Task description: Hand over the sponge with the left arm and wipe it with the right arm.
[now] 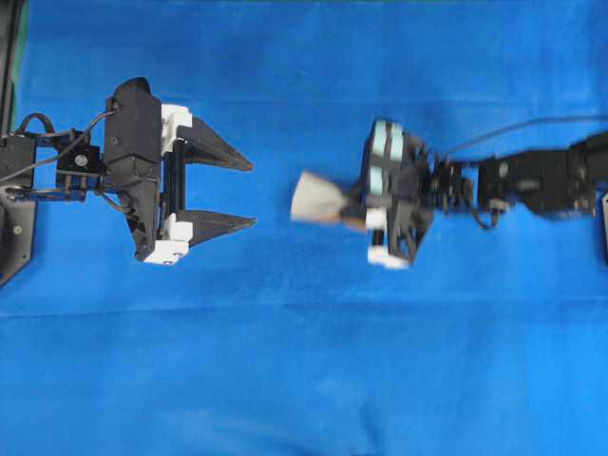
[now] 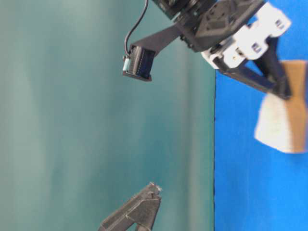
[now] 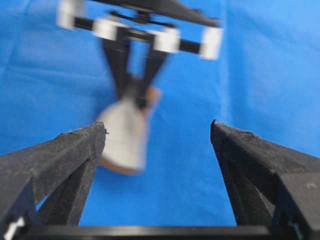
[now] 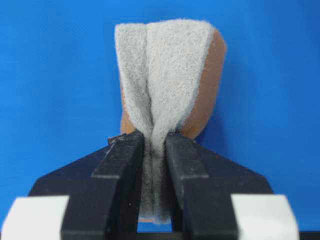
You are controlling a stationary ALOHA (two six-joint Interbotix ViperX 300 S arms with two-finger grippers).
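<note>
Right gripper clamped on sponge, pinching fuzzy grey-green face into deep crease; orange-brown foam bulges behind. Sponge held down on blue cloth, between the two arms. Left gripper apart from sponge, pointed black fingers spread wide, nothing between. Open gap separates fingertips from sponge. Cloth flat, faintly wrinkled, bare all round.

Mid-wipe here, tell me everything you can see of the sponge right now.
The sponge is a small block with a pale grey scouring face and an orange-brown foam layer behind it. The right gripper pinches it near one end, so the soft body creases and fans out beyond the fingertips. It appears held down on the blue cloth, pointing toward the open left gripper, which does not touch it.
</note>
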